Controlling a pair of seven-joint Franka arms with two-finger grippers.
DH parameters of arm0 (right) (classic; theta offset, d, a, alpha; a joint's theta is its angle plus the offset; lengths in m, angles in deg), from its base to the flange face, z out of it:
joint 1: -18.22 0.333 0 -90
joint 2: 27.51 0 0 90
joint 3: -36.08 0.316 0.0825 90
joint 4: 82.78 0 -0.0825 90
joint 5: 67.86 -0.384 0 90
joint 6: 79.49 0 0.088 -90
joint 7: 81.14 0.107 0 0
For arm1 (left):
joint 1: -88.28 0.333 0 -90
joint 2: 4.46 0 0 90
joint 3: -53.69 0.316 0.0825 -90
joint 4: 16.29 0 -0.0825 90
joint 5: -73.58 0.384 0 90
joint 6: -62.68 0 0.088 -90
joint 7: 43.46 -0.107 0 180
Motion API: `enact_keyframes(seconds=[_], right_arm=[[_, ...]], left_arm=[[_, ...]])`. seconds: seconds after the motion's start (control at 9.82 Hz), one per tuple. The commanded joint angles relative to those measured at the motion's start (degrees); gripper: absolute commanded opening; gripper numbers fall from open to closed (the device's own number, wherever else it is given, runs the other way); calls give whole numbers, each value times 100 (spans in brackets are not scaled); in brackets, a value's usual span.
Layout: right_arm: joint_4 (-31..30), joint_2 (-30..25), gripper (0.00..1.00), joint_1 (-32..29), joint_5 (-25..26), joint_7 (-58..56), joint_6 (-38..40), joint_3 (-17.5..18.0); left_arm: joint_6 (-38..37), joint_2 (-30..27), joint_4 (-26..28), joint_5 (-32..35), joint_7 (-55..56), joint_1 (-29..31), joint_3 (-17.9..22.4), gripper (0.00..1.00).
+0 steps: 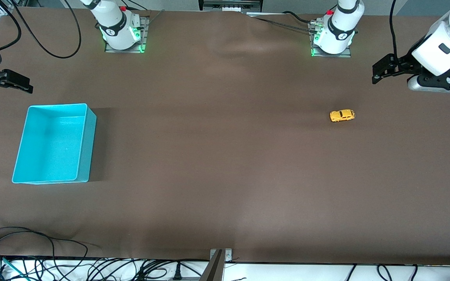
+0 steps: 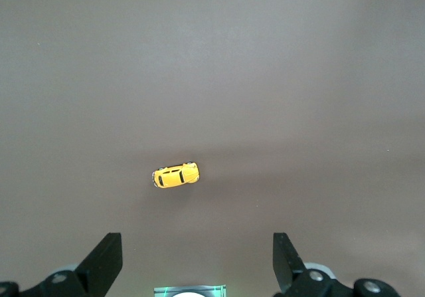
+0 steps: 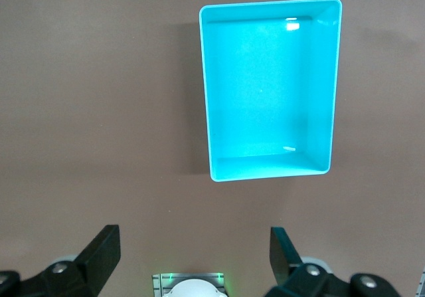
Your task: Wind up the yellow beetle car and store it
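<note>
Both sets of jaws are standing spread wide and gripping nothing. The left gripper point(image 1: 377, 74) is hanging in the air over the table's edge at the left arm's end, and its two dark fingers point(image 2: 106, 260) are showing well apart in the left wrist view with bare brown cloth between them. The right gripper point(image 1: 24, 86) is hanging over the edge at the right arm's end, its fingers point(image 3: 103, 250) splayed just as far.

The yellow beetle car point(image 1: 342, 115) is sitting on its wheels on the brown table point(image 1: 217, 156), toward the left arm's end, nearer to the front camera than the left arm's base, with nothing touching it. It is also showing in the left wrist view point(image 2: 176, 175), alone on the cloth.

The turquoise bin point(image 1: 85, 148) is resting open and empty toward the right arm's end, well apart from the car; the right wrist view is looking straight down into it point(image 3: 211, 91). Open cloth is lying between car and bin, with no object in the way. Black cables point(image 1: 33, 269) are trailing along the table edge nearest the front camera.
</note>
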Motion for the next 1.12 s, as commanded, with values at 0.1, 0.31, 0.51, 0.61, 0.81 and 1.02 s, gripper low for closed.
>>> enact_keyframes(seconds=[0.1, 0.31, 0.51, 0.61, 0.81, 1.02], right_arm=[[180, -15, 100, 31, 1, -65, 146, -5], [163, -6, 100, 31, -17, -56, 173, -6], [163, -6, 100, 31, -17, -82, 173, -5], [163, -6, 100, 31, -25, -91, 182, -14], [163, -6, 100, 22, -51, -82, 199, -32], [163, -6, 100, 22, -210, -47, 199, -41]], left_arm=[[-98, 52, -130, -56, -69, 24, -4, 100], [-107, 61, -121, -47, -69, 24, -4, 100], [-107, 52, -130, -56, -78, 32, -4, 100], [-107, 52, -130, -56, -78, 32, -4, 100], [-133, 43, -121, -56, -113, 32, 5, 100], [-133, 43, -121, -56, -113, 32, 5, 100]])
